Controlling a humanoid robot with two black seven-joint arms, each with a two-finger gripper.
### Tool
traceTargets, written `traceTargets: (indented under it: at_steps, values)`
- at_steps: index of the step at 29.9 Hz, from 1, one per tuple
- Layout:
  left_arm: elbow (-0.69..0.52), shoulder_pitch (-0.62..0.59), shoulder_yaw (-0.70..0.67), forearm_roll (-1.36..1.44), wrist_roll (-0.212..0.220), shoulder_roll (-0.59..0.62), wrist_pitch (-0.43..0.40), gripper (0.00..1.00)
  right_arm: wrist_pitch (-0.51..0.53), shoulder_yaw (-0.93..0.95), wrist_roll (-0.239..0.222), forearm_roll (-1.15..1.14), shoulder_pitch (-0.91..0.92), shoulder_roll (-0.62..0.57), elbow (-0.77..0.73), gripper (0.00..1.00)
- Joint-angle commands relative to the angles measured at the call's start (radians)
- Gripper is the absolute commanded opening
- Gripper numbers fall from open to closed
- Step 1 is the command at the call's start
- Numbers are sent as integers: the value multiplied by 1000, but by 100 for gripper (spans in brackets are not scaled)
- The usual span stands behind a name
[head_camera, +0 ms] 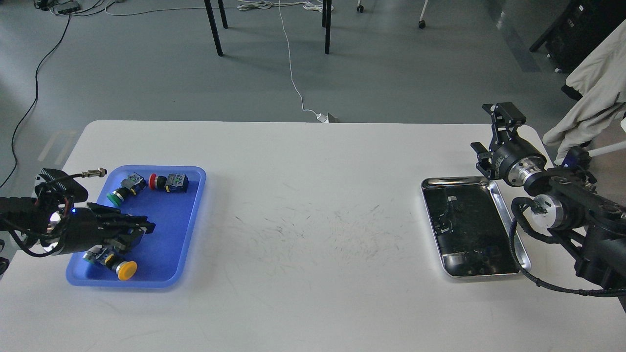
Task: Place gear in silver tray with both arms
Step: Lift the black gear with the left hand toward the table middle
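The silver tray (455, 180) lies at the right of the white table, with only reflections in its dark bottom. My right gripper (493, 131) hovers just beyond the tray's far right corner, its two fingers spread apart and empty. My left gripper (141, 230) lies low over the blue tray (171, 230) at the left. Its dark fingers blur together above a yellow push-button part (124, 270). A green push-button part (117, 197) and a red one (159, 182) lie at the blue tray's far end. No toothed gear shows.
The white table (313, 234) has scuff marks in its middle. A beige cloth (594, 88) hangs beyond the right edge near my right arm. Table legs and cables lie on the grey floor behind.
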Motion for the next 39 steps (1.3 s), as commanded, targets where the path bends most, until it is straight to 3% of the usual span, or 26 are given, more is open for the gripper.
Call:
traceTargets:
  at_steps: [1,7,14,39]
  values:
    - [-61,-82,0,-58,0,10,-46,20,1,0,0,0,1,0,1,99]
    - [-150,-211,0,-60,0,-30,-89,20,1,0,0,-1,5,-2,4,99]
    - [-177,-263,4,-33,0,-156,-118,20,-5,17,0,2,4,-6,4,99]
    - [-68,-266,14,220,0,-676,-223,20,-6,103,-1,5,13,-60,2,99]
